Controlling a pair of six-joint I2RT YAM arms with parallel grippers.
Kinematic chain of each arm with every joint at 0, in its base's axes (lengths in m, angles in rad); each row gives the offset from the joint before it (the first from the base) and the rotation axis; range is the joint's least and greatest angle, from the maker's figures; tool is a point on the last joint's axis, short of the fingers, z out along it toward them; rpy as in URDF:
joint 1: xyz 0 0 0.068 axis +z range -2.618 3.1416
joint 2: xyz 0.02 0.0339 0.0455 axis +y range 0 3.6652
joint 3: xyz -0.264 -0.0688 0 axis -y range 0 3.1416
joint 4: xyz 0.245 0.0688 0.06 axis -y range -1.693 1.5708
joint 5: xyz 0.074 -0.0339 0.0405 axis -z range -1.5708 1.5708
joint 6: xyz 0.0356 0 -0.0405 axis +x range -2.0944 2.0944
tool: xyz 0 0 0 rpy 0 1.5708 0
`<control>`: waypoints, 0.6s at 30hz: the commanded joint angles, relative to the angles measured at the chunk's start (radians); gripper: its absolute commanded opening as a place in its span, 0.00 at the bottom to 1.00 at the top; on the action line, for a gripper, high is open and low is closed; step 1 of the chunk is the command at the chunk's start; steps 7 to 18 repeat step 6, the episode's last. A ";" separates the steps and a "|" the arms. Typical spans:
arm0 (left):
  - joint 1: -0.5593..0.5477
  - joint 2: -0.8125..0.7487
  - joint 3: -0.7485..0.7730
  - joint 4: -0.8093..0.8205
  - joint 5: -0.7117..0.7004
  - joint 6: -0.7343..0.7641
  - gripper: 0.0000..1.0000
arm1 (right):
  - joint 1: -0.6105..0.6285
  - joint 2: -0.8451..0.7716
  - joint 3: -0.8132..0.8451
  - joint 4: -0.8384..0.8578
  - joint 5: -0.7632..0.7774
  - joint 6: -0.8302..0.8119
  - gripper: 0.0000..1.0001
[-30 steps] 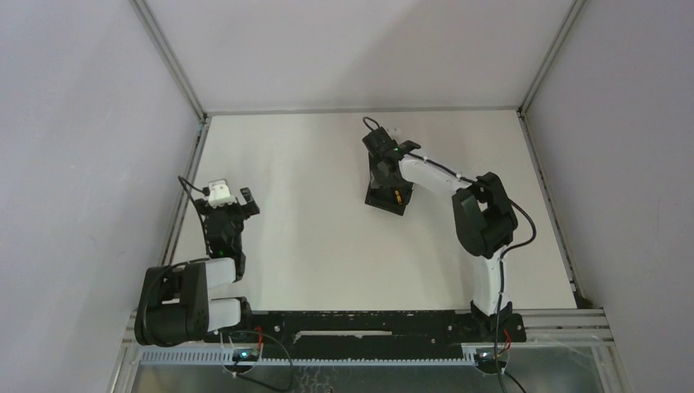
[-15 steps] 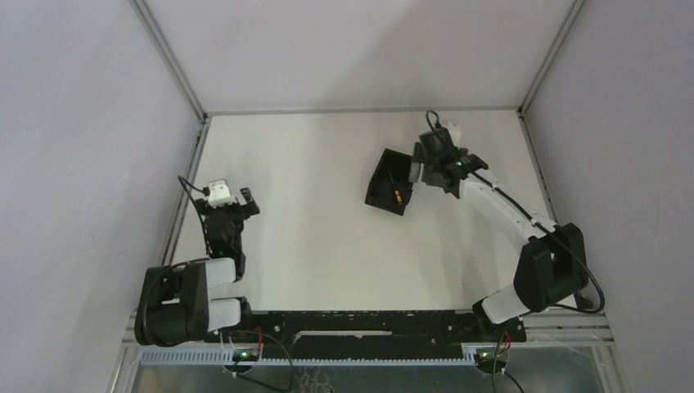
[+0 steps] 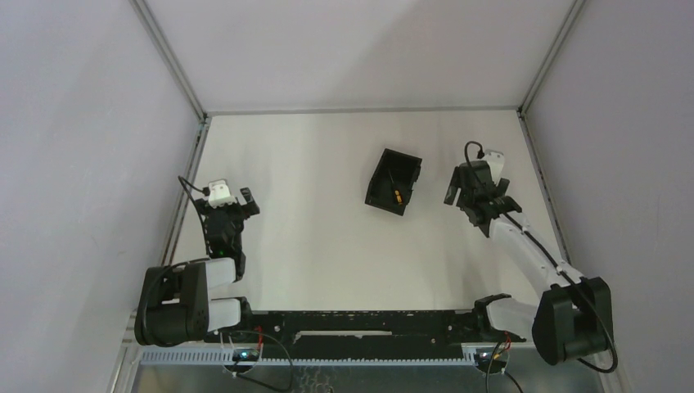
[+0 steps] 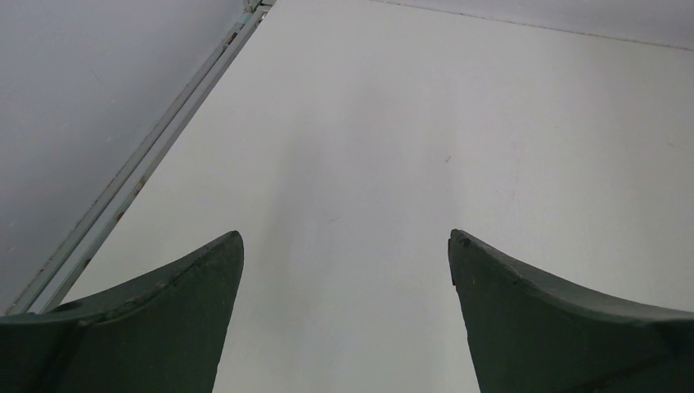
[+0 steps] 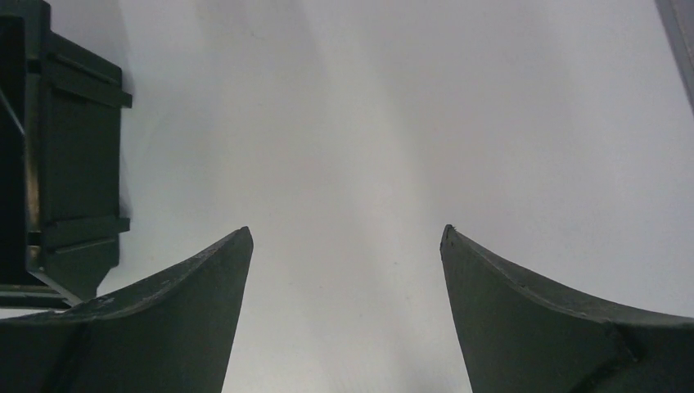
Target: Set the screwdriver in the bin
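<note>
The small black bin (image 3: 407, 164) stands on the white table right of centre. The tiny yellow-orange and black screwdriver (image 3: 398, 196) lies inside it near its front wall. My right gripper (image 3: 463, 182) is open and empty, to the right of the bin and apart from it. In the right wrist view the bin's outer wall (image 5: 78, 155) shows at the left edge, and the gripper (image 5: 345, 233) has nothing between its fingers. My left gripper (image 3: 233, 196) is open and empty at the table's left side; the left wrist view shows this gripper (image 4: 346, 237) over bare table.
The white table (image 3: 311, 229) is closed in by grey walls with metal rails (image 3: 182, 209) along its left and right edges. The arm bases sit on a black bar (image 3: 360, 321) at the near edge.
My right arm has drawn back from over the bin, swinging right and toward the near side. The screwdriver stays in the bin. The left arm has not moved.
</note>
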 commanded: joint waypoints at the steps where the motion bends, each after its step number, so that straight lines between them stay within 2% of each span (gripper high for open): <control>1: -0.006 -0.008 0.034 0.020 -0.006 0.015 1.00 | -0.006 -0.059 -0.075 0.123 -0.017 -0.021 0.92; 6: -0.006 -0.008 0.035 0.019 -0.007 0.015 1.00 | -0.011 -0.137 -0.128 0.164 -0.024 -0.029 0.92; 18: -0.006 -0.008 0.035 0.019 -0.007 0.015 1.00 | -0.011 -0.137 -0.128 0.164 -0.024 -0.029 0.92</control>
